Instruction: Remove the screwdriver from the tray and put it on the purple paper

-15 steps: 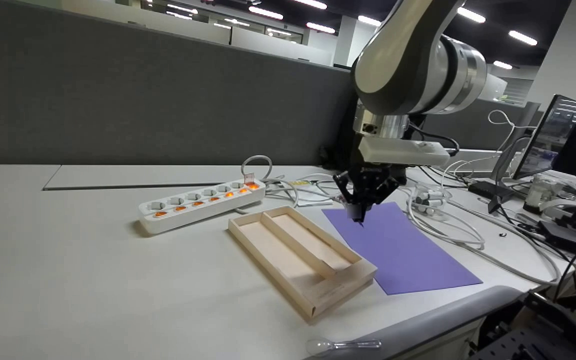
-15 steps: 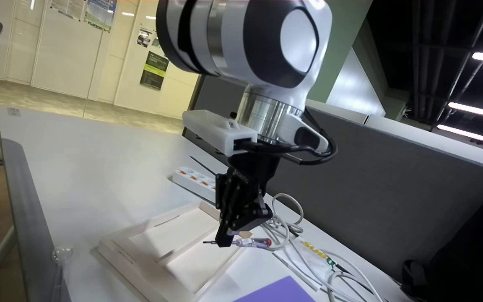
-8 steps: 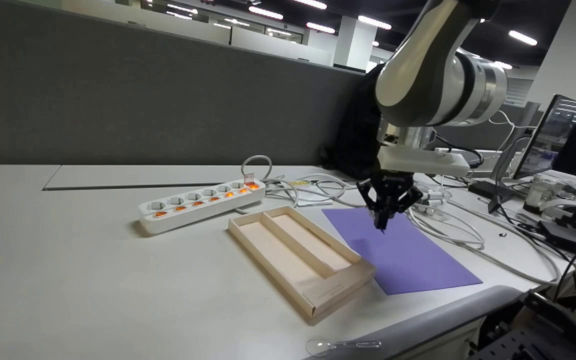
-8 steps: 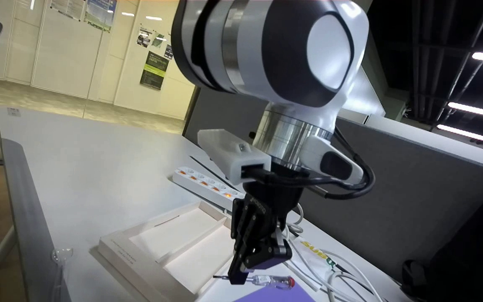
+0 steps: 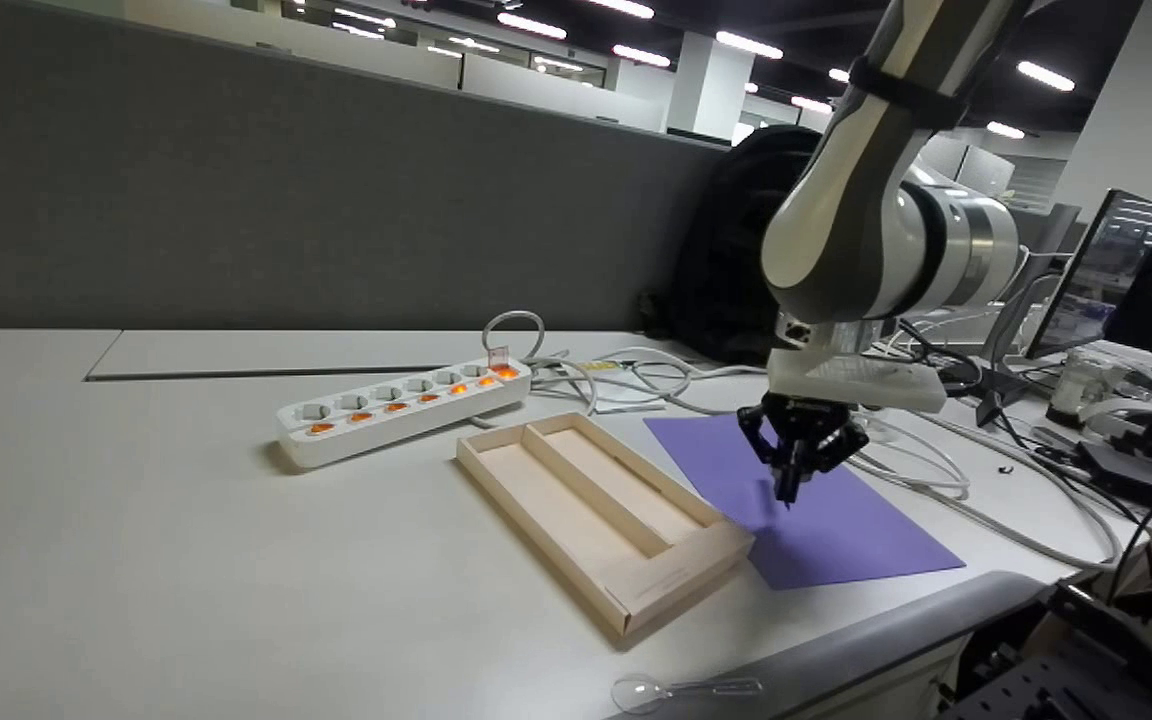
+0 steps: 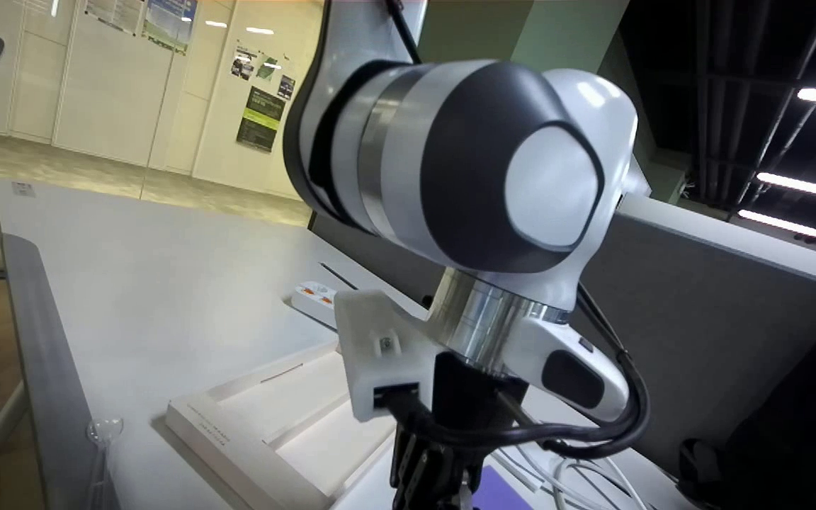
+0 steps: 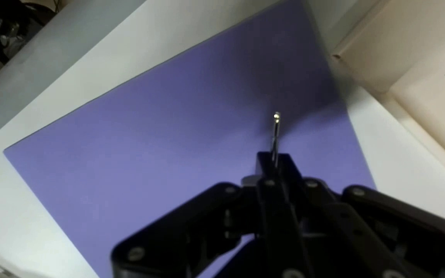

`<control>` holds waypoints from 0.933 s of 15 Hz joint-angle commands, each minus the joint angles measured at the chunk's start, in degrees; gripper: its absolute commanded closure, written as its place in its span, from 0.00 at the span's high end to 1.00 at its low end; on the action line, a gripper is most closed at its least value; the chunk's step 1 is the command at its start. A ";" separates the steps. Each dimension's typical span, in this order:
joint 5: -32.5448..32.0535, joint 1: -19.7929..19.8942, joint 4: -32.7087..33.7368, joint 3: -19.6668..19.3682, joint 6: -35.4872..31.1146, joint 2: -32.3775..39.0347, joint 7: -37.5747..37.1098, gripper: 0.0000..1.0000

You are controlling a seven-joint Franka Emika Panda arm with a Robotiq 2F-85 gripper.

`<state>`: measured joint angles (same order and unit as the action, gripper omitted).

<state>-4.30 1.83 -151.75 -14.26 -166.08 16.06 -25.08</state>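
Observation:
The purple paper [image 5: 876, 545] lies flat beside the light wooden tray [image 5: 691, 572]. The paper also shows in the wrist view [image 7: 141, 139], and a corner shows in an exterior view [image 6: 499, 494]. The tray's compartments look bare. My gripper [image 5: 788, 488] is over the paper, pointing down. In the wrist view my gripper [image 7: 276, 159] is shut on the screwdriver's thin metal shaft [image 7: 276, 129], which sticks out past the fingertips. The screwdriver's handle is hidden. It is held above the paper; the exact gap is hard to judge. A shadow lies on the paper near it.
A white power strip [image 5: 401, 412] stands behind the tray. White cables [image 5: 911, 470] run past the paper's far side. A clear plastic spoon [image 5: 686, 690] lies at the table's front edge. A grey partition [image 5: 316, 200] stands at the back.
My gripper, holding the screwdriver, has moved away from the tray over the purple paper and then downward. The tray and paper have stayed in place.

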 commanded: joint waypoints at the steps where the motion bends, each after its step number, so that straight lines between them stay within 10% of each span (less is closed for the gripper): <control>1: 3.54 -1.80 1.64 -1.22 -0.90 3.50 -1.60 0.02; 10: 9.14 -3.40 2.98 -1.07 -0.29 6.21 -0.59 0.03; 11: 9.24 -3.50 3.06 -1.13 -0.12 6.28 -0.56 0.31; 14: 9.55 -3.76 3.19 -1.25 0.78 6.20 -0.46 0.45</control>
<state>4.43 -0.88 -149.69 -14.76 -166.70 21.71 -25.03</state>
